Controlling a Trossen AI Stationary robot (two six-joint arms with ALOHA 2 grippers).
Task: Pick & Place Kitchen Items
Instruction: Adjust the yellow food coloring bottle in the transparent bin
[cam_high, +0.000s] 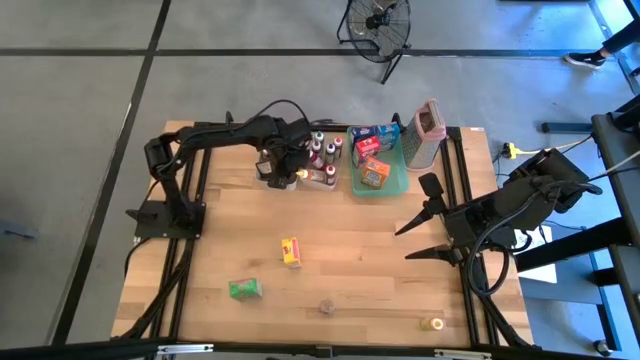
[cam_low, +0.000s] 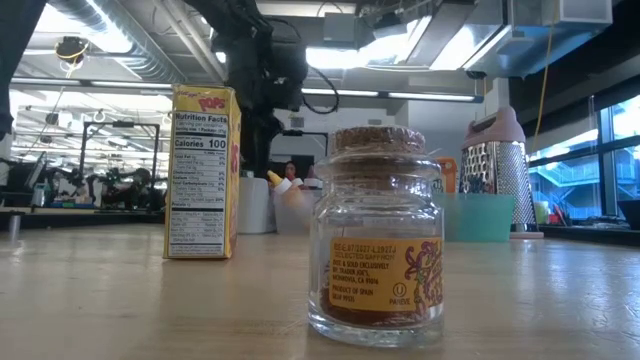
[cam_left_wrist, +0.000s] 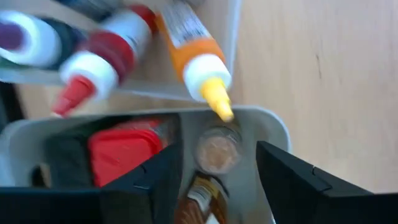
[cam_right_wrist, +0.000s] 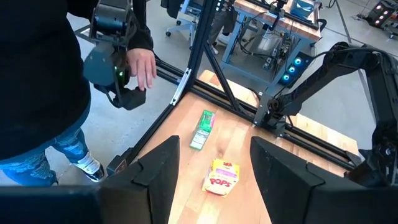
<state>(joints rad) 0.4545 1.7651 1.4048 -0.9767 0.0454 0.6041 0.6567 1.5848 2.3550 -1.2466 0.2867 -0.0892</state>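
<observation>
Left wrist view: open left pincer (cam_left_wrist: 217, 168) over jar (cam_left_wrist: 214, 149)

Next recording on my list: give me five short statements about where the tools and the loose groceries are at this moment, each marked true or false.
1. The left tool hangs over the grey plastic tub at the table's far side. True.
2. The left tool grips the orange squeeze bottle with the yellow tip. False: its fingers stand apart either side of a small cork-topped jar in the tub; the bottle lies beyond them.
3. The yellow Pops box lies on bare wood mid-table. True.
4. The green box sits in the flat green tray. False: it lies on the table near the front-left.
5. The right tool holds the metal grater with the pink top. False: it is open and empty, near the table's right edge.
</observation>
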